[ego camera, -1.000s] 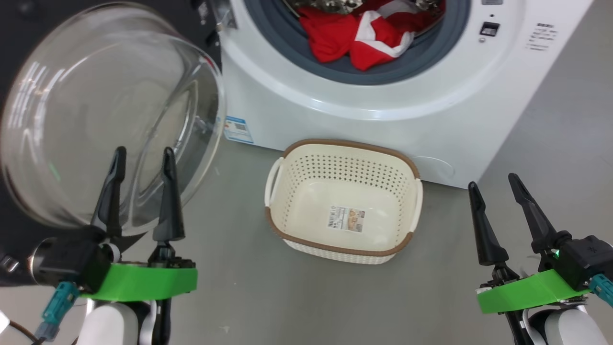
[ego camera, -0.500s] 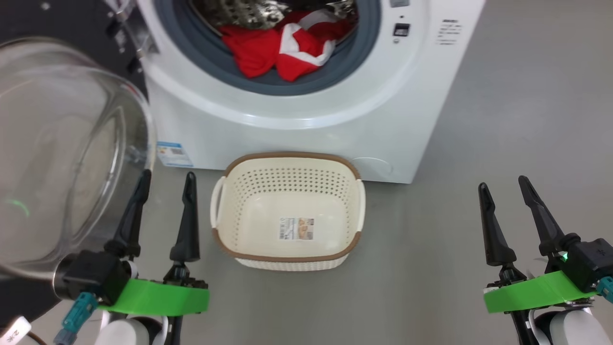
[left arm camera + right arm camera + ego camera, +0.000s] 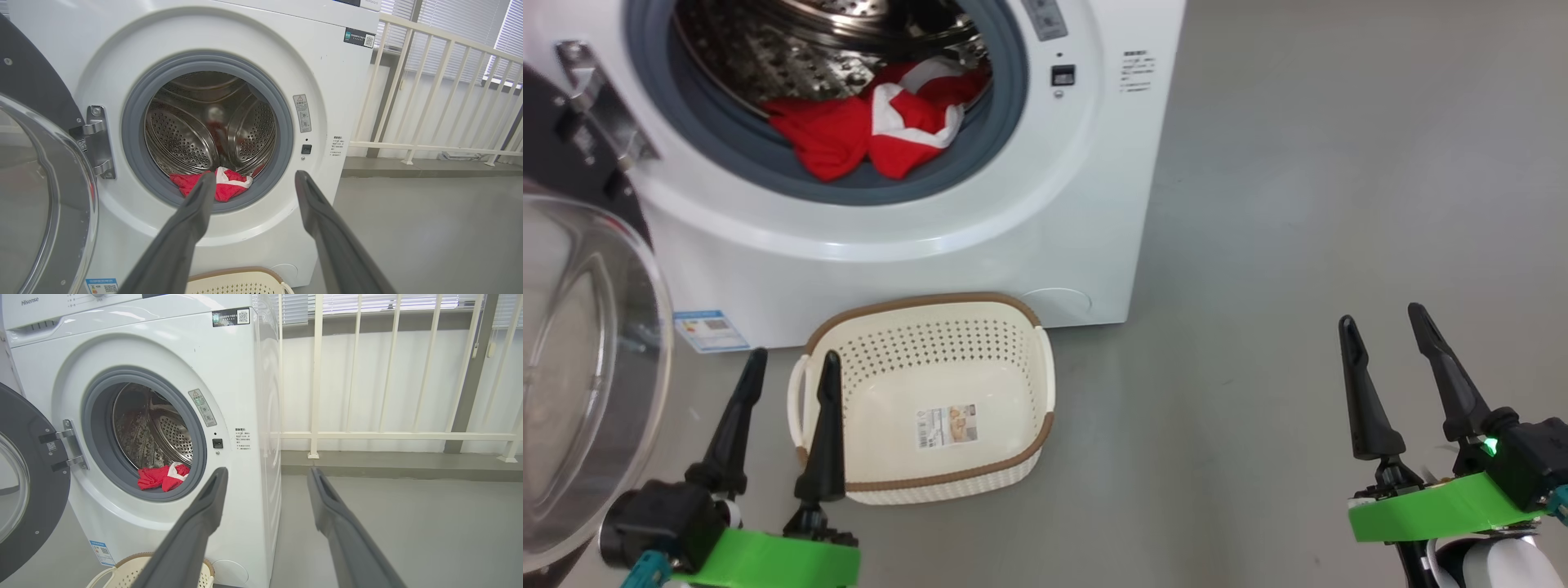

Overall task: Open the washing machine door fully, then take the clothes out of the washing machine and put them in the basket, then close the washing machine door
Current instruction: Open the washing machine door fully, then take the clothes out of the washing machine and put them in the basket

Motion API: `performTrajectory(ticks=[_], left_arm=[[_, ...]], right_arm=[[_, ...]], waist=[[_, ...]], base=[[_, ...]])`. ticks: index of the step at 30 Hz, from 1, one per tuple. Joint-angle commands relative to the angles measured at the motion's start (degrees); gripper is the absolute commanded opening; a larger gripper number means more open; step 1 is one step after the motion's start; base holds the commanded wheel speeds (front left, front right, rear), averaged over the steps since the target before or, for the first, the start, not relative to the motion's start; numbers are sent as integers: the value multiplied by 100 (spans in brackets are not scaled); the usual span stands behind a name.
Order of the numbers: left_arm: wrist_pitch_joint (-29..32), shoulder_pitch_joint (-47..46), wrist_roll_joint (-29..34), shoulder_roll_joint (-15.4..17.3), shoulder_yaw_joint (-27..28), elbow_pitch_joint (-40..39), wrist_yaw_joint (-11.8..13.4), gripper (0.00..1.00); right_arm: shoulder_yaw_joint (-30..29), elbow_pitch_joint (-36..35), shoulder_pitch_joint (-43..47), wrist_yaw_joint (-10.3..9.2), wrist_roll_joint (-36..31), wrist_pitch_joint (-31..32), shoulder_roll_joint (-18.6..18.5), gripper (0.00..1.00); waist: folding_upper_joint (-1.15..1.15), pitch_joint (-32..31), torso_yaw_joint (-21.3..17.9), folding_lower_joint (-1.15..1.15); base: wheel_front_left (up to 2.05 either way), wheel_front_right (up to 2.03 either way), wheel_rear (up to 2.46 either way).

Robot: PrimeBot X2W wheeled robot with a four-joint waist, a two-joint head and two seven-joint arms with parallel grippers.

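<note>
The large round glossy black washing machine door (image 3: 580,367), with its bulging clear glass bowl, stands swung out on its metal hinge (image 3: 96,143) to the left of the big white front-loading washing machine (image 3: 890,253). The grey rubber gasket (image 3: 135,122) and perforated steel drum (image 3: 179,139) are wholly uncovered, so the opening step looks done, though I cannot tell whether the door could swing further. The bright red clothes (image 3: 866,135) with white panels lie heaped at the drum's front lip, spilling onto the gasket, none of them lifted out. The small cream-white perforated plastic basket (image 3: 915,304) with a brown woven-look rim sits on the grey floor (image 3: 1258,245) just before the machine's base, holding nothing but a sticker (image 3: 945,426) on its bottom. The left gripper (image 3: 794,354) hovers well above the basket's height, back from the machine, its two dark fingers (image 3: 825,441) spread with nothing between them. The right gripper (image 3: 1382,314) hangs well off to the right, likewise spread and empty. Unloading the clothes and shutting the door both remain.
</note>
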Motion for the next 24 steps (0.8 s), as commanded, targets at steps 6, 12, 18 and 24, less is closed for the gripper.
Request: performTrajectory(ticks=[6, 12, 18, 24], left_arm=[[-22, 312, 26, 127, 276, -387, 97, 100], [-22, 537, 48, 121, 210, -399, 98, 100], [-22, 697, 119, 141, 173, -406, 149, 100], [-15, 811, 138, 154, 151, -424, 208, 100]], right_arm=[[108, -472, 188, 36, 60, -36, -7, 100], [26, -545, 399, 36, 38, -36, -7, 100], [3, -522, 513, 36, 7, -37, -7, 100], [18, -540, 575, 36, -4, -37, -7, 100]], waist=[[0, -114, -336, 0], [0, -231, -361, 0], [0, -407, -360, 0], [0, -501, -363, 0]], base=[[0, 0, 0], [0, 0, 0], [0, 0, 0], [0, 0, 0]])
